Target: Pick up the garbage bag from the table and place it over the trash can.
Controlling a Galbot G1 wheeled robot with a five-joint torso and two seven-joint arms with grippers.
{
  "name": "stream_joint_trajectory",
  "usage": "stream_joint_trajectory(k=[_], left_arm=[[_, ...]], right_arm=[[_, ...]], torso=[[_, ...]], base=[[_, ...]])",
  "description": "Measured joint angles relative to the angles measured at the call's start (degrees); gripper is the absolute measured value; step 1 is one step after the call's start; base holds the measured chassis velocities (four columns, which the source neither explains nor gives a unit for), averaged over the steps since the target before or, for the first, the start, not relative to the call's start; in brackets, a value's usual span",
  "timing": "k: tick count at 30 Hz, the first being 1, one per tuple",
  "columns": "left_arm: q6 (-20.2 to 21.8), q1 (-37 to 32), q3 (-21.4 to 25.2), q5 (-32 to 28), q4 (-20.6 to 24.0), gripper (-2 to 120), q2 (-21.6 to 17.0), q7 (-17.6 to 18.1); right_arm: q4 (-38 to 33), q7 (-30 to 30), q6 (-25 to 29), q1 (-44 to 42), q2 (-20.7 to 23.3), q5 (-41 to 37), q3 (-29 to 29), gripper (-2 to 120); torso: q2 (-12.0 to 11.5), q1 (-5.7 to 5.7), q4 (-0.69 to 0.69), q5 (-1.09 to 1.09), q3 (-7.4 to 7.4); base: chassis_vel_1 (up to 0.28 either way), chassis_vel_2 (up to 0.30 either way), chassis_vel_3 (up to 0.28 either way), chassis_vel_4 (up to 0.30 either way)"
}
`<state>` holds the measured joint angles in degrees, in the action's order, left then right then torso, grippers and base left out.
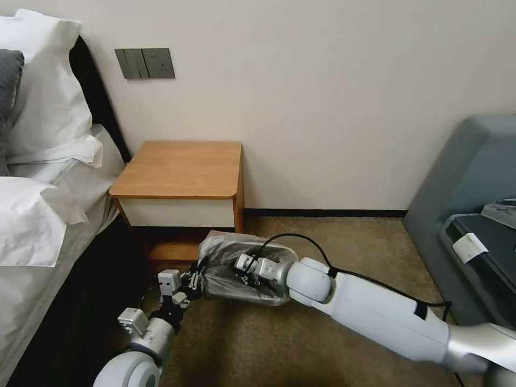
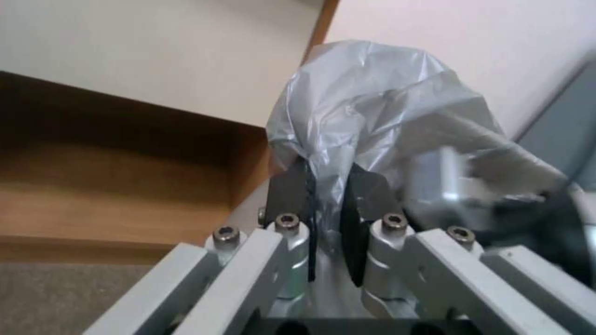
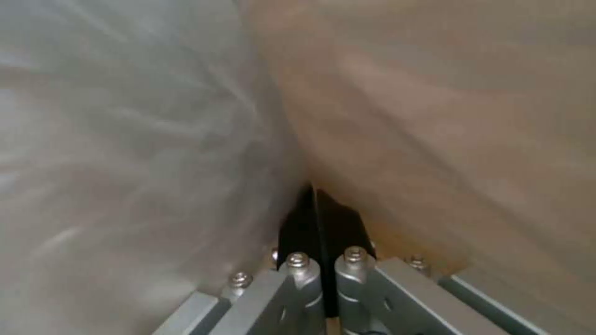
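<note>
Both grippers were pinching the garbage bag (image 1: pixel 226 252) by the trash can (image 1: pixel 252 295): left gripper (image 2: pixel 329 204) clamped on plastic, right gripper (image 3: pixel 316 218) squeezed tight inside it.

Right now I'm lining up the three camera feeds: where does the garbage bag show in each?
Head view: garbage bag low centre, held up before the table, between both tools.
Left wrist view: the bag centre, pinched by the left tool.
Right wrist view: bag film beside the shut right tool.
Shared landmark: the bag's crinkled grey plastic.
</note>
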<state>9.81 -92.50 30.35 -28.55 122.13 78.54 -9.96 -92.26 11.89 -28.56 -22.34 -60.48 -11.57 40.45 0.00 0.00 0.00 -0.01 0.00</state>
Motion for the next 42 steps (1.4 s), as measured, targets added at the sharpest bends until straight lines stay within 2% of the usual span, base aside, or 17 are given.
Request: stream_joint_trajectory(k=[7,14,18,19,20,22,23,26,27,28,30,31,34,35,37,39,42], left_arm=[[0.5,-0.6,-1.1,0.0,0.7,6,0.8,0.8],[0.6,-0.2,0.3,-0.9,-0.3,6,0.8,2.3],[2.6,0.6,1.3,-7.8,-0.7,6,0.8,5.5],[2.6,0.6,1.3,-7.8,-0.7,6,0.8,5.5],[3.4,0.8,1.4,-9.5,-0.7,6,0.7,6.4],[5.4,1.2,1.5,-12.1,-0.7,6,0.6,8.3],[5.4,1.2,1.5,-12.1,-0.7,6,0.6,8.3],[9.6,1.7,1.4,-14.6,-0.7,6,0.5,11.4],[9.6,1.7,1.4,-14.6,-0.7,6,0.5,11.4],[12.3,1.8,1.4,-14.6,-0.7,6,0.4,12.7],[16.2,1.9,1.5,-14.1,-0.7,6,0.2,13.9],[16.2,1.9,1.5,-14.1,-0.7,6,0.2,13.9],[21.4,1.8,1.8,-13.7,-0.6,6,-0.3,14.1],[21.4,1.8,1.8,-13.7,-0.6,6,-0.3,14.1],[23.7,1.8,2.1,-13.9,-1.0,6,-0.5,13.2],[24.0,1.8,2.1,-14.0,-1.3,6,-0.5,12.9],[24.2,2.0,1.9,-14.4,-2.5,6,-0.4,12.7]], right_arm=[[3.8,-0.1,0.8,1.7,-1.6,0.8,2.9,0],[-3.8,-0.8,2.9,-3.2,2.0,-1.1,-2.4,0],[-13.0,-1.6,5.8,-12.0,7.4,-3.7,-14.4,0],[-13.0,-1.6,5.8,-12.0,7.4,-3.7,-14.4,0],[-15.8,-1.8,6.9,-15.1,8.5,-4.1,-18.6,0],[-20.2,-2.6,9.1,-21.4,9.1,-4.7,-26.0,0],[-20.2,-2.6,9.1,-21.4,9.1,-4.7,-26.0,0],[-25.9,-6.9,11.4,-30.0,8.6,-9.0,-36.4,-1],[-25.9,-6.9,11.4,-30.0,8.6,-9.0,-36.4,-1],[-27.9,-9.2,12.9,-33.3,7.7,-12.3,-41.8,5],[-29.9,-10.0,14.6,-37.7,6.1,-17.9,-49.9,15],[-29.9,-10.0,14.6,-37.7,6.1,-17.9,-49.9,15],[-31.6,-10.0,15.4,-42.8,4.4,-21.5,-58.0,30],[-31.6,-10.0,15.4,-42.8,4.4,-21.5,-58.0,30],[-32.5,-9.4,15.9,-45.7,3.5,-21.9,-61.7,40],[-32.8,-9.0,16.1,-46.7,3.2,-21.9,-62.8,43],[-32.9,-7.9,16.8,-49.0,2.6,-21.8,-64.7,58]], torso=[[0.0,0.0,0.0,0.01,0.0],[0.0,0.0,0.0,0.01,-0.01],[0.0,0.0,-0.01,0.02,-0.01],[0.0,0.0,-0.01,0.02,-0.01],[0.0,0.0,0.0,0.0,-0.01],[0.0,0.0,-0.01,0.03,-0.01],[0.0,0.0,-0.01,0.03,-0.01],[0.0,0.0,-0.02,0.03,-0.02],[0.0,0.0,-0.02,0.03,-0.02],[0.0,0.0,-0.01,0.02,-0.02],[0.0,0.0,0.0,0.03,-0.02],[0.0,0.0,0.0,0.03,-0.02],[0.0,0.0,0.0,0.03,-0.02],[0.0,0.0,0.0,0.03,-0.02],[0.0,0.0,0.0,0.03,-0.01],[0.0,0.0,-0.01,0.03,-0.01],[0.0,0.0,0.0,0.04,-0.02]], base=[[0.0,0.0,0.0,0.0],[0.0,0.0,0.0,0.0],[0.0,0.0,0.0,0.0],[0.0,0.0,0.0,0.0],[0.0,0.0,0.0,0.0],[0.0,0.0,0.0,0.0],[0.0,0.0,0.0,0.0],[0.0,0.0,0.0,0.0],[0.0,0.0,0.0,0.0],[0.0,0.0,0.0,0.0],[0.0,0.0,0.0,0.0],[0.0,0.0,0.0,0.0],[0.0,0.0,0.0,0.0],[0.0,0.0,0.0,0.0],[0.0,0.0,0.0,0.0],[0.0,0.0,0.0,0.0],[0.0,0.0,0.0,0.0]])
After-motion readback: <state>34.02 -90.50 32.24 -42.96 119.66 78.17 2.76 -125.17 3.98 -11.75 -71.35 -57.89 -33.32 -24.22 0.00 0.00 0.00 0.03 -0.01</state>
